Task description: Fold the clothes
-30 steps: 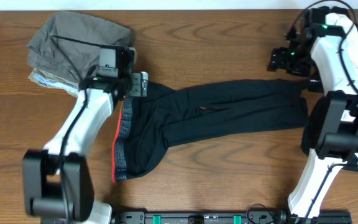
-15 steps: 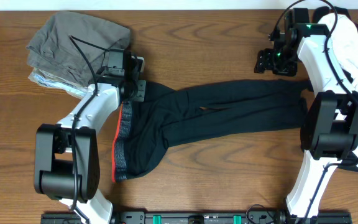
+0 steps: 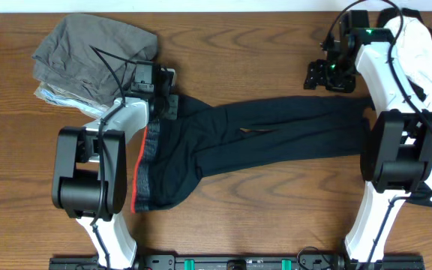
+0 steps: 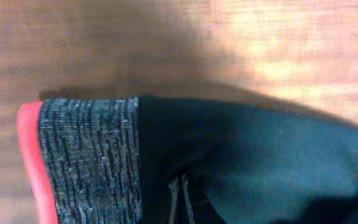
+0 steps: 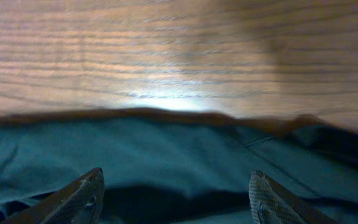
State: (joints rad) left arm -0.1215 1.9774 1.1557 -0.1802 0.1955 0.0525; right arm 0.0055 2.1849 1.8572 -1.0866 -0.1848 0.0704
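Note:
Black pants point(image 3: 276, 131) lie stretched across the table, legs to the right. The grey waistband point(image 3: 145, 176) with its red edge is at the left. My left gripper point(image 3: 161, 103) sits at the waistband's far corner, shut on the cloth. In the left wrist view its fingertips point(image 4: 180, 200) are pressed together in the black fabric beside the grey band point(image 4: 92, 162). My right gripper point(image 3: 322, 75) hovers open over the wood just behind the legs, short of their ends. In the right wrist view, dark fabric point(image 5: 166, 155) lies below the right gripper point(image 5: 176, 194), with nothing between its fingers.
A pile of folded grey clothes point(image 3: 88, 52) sits at the back left, close behind the left gripper. A white garment point(image 3: 430, 45) lies at the back right edge under the right arm. Bare wood point(image 3: 276, 202) shows in front of the pants.
The left gripper has closed on the waistband corner, and the waistband's near end has slid slightly left. The right gripper has moved a little to the left.

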